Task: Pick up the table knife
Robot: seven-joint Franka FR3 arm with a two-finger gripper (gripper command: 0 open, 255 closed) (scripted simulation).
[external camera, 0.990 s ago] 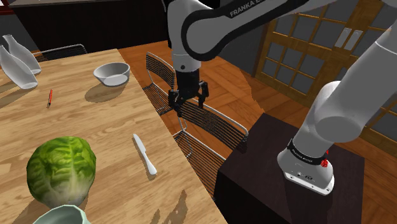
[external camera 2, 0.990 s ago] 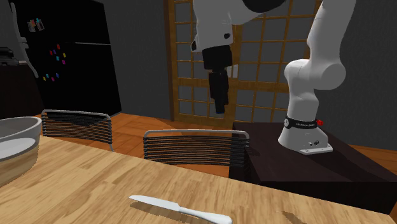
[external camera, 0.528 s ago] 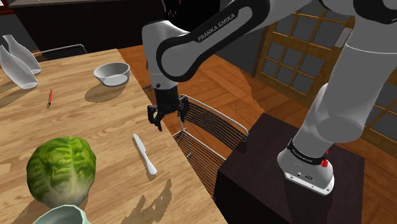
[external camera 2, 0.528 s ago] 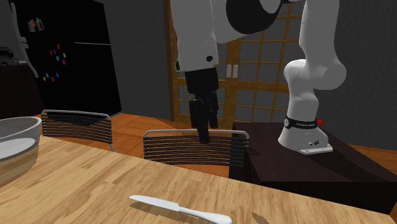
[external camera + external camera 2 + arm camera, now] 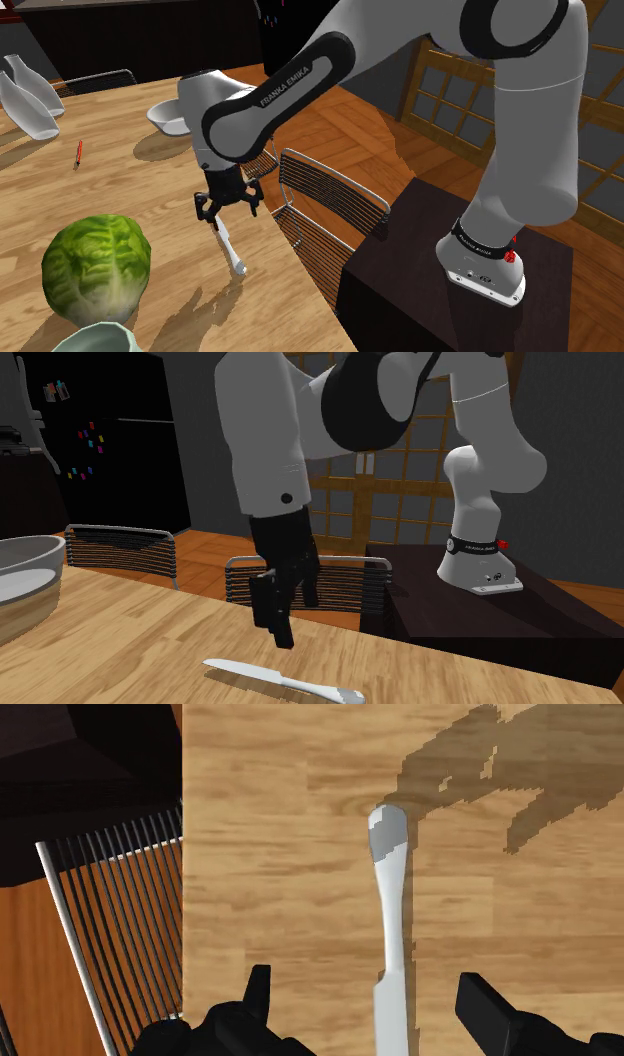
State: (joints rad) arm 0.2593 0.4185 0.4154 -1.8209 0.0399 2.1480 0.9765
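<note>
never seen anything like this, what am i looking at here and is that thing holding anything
This is a simulator's render of one white robot arm on a dark box, its stand, beside a wooden table. At the arm's end is a black two-finger tool. The shoulder view looks down over the table from beside the stand. The second exterior view looks across the table towards the arm. The wrist view comes from a camera on the hand, looking along the fingers. On the table lie a pale table knife, a green lettuce, a grey bowl, white bottles and a thin red stick. A wire-backed chair stands at the table's edge. Nothing is held: the tool is open and hangs just above the knife, a finger on each side, not touching it.
</note>
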